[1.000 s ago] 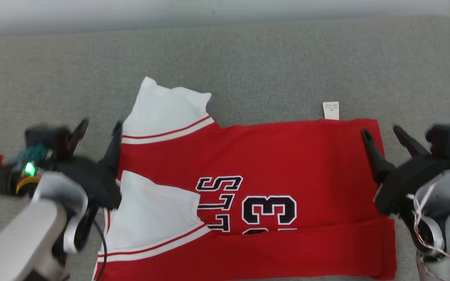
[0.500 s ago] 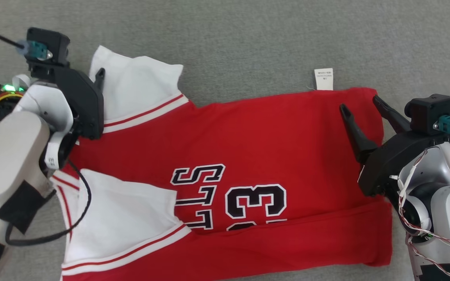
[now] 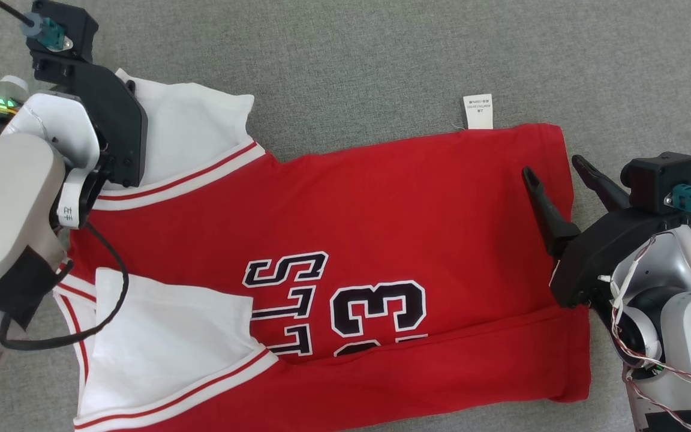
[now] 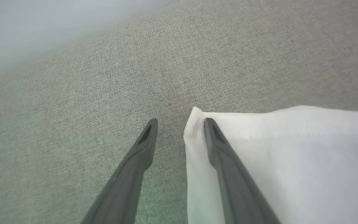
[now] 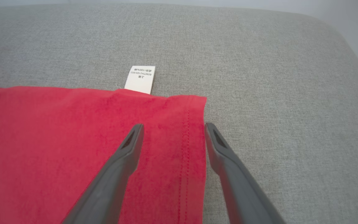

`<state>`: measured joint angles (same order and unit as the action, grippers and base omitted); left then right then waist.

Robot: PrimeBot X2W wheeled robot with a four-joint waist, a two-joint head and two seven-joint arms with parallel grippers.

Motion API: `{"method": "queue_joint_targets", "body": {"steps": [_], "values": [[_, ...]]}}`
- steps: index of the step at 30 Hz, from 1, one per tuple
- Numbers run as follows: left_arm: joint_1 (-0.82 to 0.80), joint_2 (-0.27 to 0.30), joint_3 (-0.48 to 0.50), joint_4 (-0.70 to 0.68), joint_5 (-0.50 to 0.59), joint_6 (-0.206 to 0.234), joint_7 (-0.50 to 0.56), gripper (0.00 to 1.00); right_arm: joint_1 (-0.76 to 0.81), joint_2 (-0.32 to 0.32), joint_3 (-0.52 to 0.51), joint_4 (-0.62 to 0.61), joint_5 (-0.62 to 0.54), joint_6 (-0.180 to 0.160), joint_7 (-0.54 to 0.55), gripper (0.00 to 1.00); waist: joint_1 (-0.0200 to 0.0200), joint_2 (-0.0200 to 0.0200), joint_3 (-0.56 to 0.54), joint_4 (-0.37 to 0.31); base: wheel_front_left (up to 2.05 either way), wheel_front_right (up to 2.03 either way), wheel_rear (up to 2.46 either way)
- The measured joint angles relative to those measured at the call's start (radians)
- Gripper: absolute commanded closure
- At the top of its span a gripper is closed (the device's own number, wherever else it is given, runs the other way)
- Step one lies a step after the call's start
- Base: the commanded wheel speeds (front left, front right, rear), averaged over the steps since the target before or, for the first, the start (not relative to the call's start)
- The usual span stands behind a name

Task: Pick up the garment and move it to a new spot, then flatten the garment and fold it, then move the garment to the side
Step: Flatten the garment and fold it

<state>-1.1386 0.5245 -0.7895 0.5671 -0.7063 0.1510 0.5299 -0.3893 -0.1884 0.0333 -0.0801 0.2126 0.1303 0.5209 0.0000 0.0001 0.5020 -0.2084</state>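
The garment (image 3: 381, 210), a red jersey with white sleeves and black lettering, lies on the grey cushion with its near side folded over. My left gripper (image 3: 116, 81) is at the tip of the far white sleeve (image 3: 195, 120). In the left wrist view this gripper (image 4: 180, 124) is open, with one finger over the white sleeve (image 4: 291, 155) at its corner and the other over bare cushion. My right gripper (image 3: 554, 168) is open at the garment's far right hem corner. In the right wrist view the right gripper (image 5: 173, 126) straddles the stitched hem edge (image 5: 186, 140), holding nothing.
A white care label (image 3: 478, 112) sticks out from the garment's far edge, also seen as the label (image 5: 140, 79) ahead of my right fingers. The grey cushion (image 3: 351, 54) ends in a rounded corner (image 5: 337, 28) at the far right. A black cable (image 3: 105, 300) hangs from my left arm over the near sleeve.
The head camera has tilted down. My left gripper has travelled forward from the collar side to the far sleeve's tip, its fingers a little closer together. My right gripper stays at the hem corner.
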Motion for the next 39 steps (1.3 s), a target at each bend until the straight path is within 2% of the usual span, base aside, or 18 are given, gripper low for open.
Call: {"method": "queue_joint_targets", "body": {"steps": [3, 4, 6, 7, 21, 24, 30, 33, 39], "values": [[-0.011, -0.002, -0.007, 0.002, 0.001, 0.0, 0.011, 0.53, 0.0, 0.001, 0.002, 0.002, 0.0, 0.0, 0.002, 0.0, 0.0, 0.0, 0.0, 0.002, 0.0, 0.0, 0.0], [-0.011, -0.002, -0.01, 0.002, 0.001, 0.0, 0.013, 0.57, 0.0, 0.0, 0.003, 0.003, -0.001, 0.0, 0.002, 0.0, 0.0, -0.0001, 0.0, 0.002, 0.0, 0.0, 0.0], [-0.012, -0.002, -0.012, 0.002, 0.001, 0.002, 0.016, 0.83, 0.001, 0.0, 0.006, 0.005, -0.002, 0.0, 0.002, 0.0, 0.0, -0.0001, 0.0, 0.002, 0.0, 0.0, 0.0], [-0.012, -0.002, -0.012, 0.002, 0.001, 0.0, 0.019, 1.0, 0.001, 0.0, 0.006, 0.005, -0.002, 0.0, 0.002, 0.0, 0.0, -0.0001, 0.001, 0.003, 0.0, 0.0, 0.0], [-0.014, -0.007, -0.009, 0.002, -0.016, -0.03, -0.018, 1.0, -0.005, -0.008, 0.009, 0.004, 0.007, 0.0, 0.016, 0.0, 0.0, -0.0001, 0.012, -0.002, 0.0, 0.0, 0.0], [-0.015, -0.006, 0.0, 0.001, -0.027, -0.038, -0.025, 1.0, -0.03, -0.009, -0.018, -0.001, -0.019, 0.0, 0.026, 0.0, 0.0, -0.0001, 0.009, -0.002, 0.0, 0.0, 0.0], [-0.016, 0.021, 0.013, -0.022, -0.043, -0.054, -0.025, 1.0, -0.084, -0.021, -0.066, 0.007, -0.096, 0.0, 0.138, 0.0, 0.0, -0.0001, 0.015, 0.0, 0.0, 0.0, 0.0], [-0.018, 0.036, 0.012, -0.048, -0.043, -0.056, -0.016, 1.0, -0.132, -0.058, -0.08, 0.033, -0.116, 0.0, 0.221, 0.0, 0.0, -0.0001, 0.024, 0.005, 0.0, 0.0, 0.0], [-0.019, 0.045, 0.012, -0.081, -0.045, -0.054, -0.009, 1.0, -0.187, -0.067, -0.073, 0.074, -0.111, 0.0, 0.25, 0.0, 0.0, -0.0001, 0.033, 0.022, 0.0, 0.0, 0.0]]}}
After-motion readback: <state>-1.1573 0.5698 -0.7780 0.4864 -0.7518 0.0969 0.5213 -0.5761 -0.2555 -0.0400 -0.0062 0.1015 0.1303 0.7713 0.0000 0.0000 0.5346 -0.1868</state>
